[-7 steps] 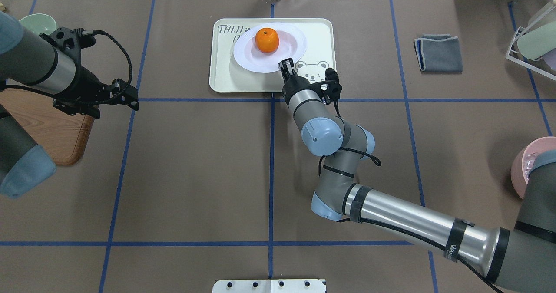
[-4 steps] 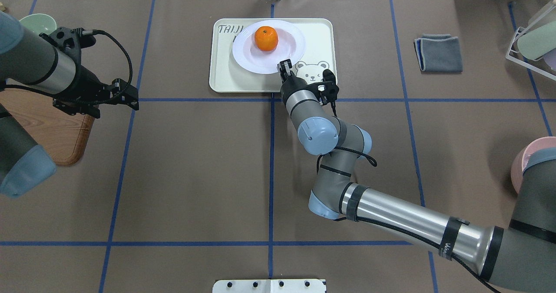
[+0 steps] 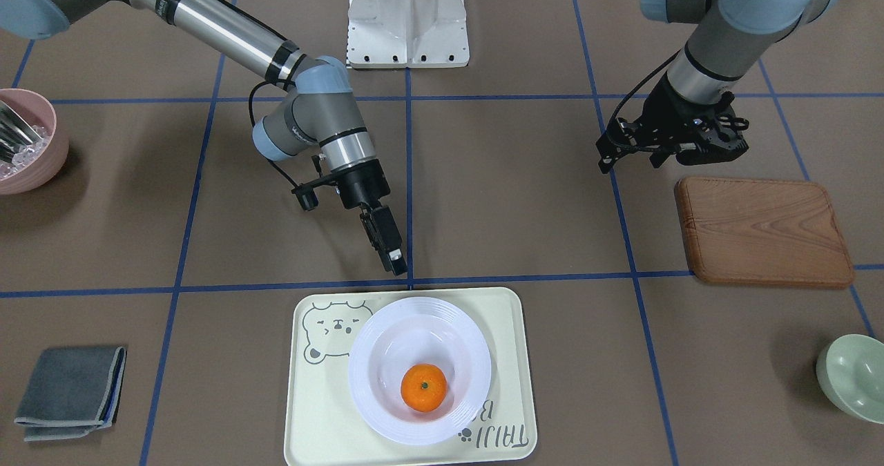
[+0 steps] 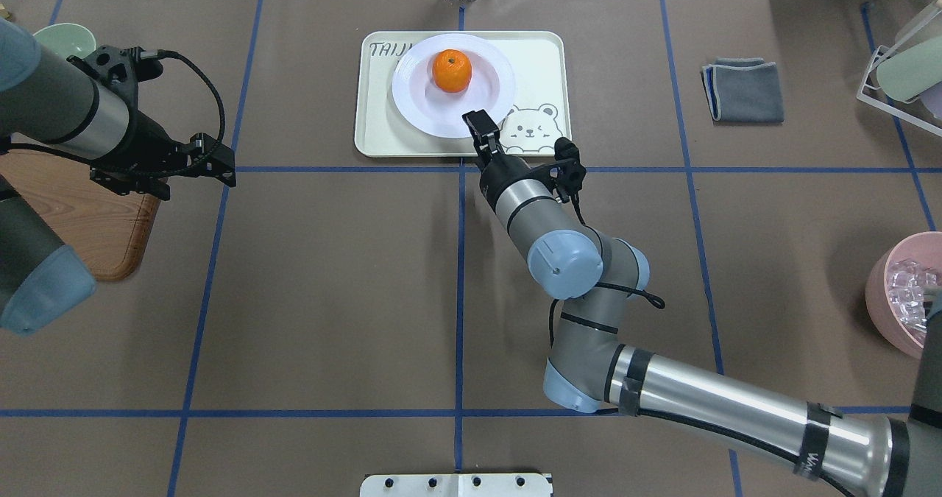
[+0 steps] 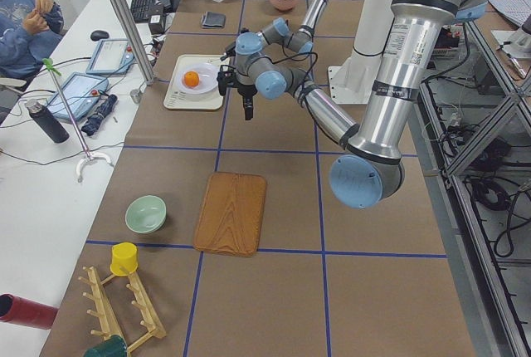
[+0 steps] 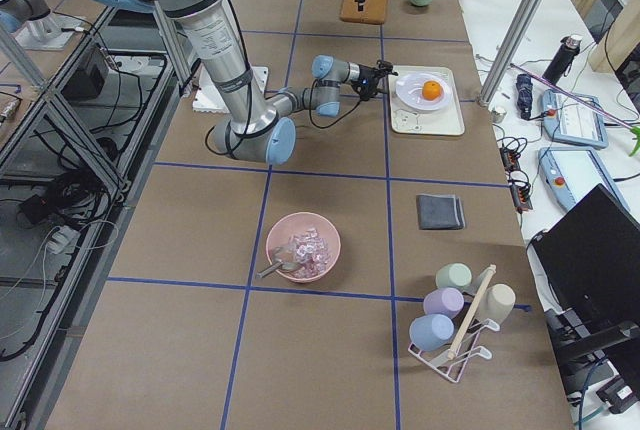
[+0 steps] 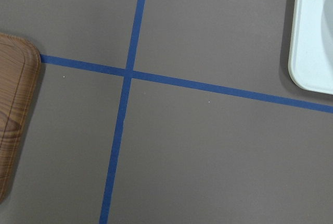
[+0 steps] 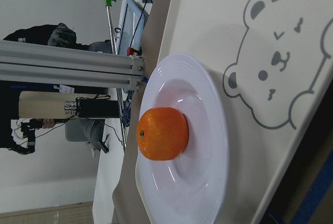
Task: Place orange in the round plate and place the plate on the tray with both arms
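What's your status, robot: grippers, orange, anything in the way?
Right gripper clear of round plate, left gripper hovering by wooden board; left jaws open, right jaws unreadable. Orange in plate, plate on tray. Nothing blocking.

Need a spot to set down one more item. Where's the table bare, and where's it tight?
Bare: the table between tray and wooden board; between tray and grey cloth; the taped square between the two arms. Tight: the tray, mostly under the round plate with the orange, right gripper at its near edge.
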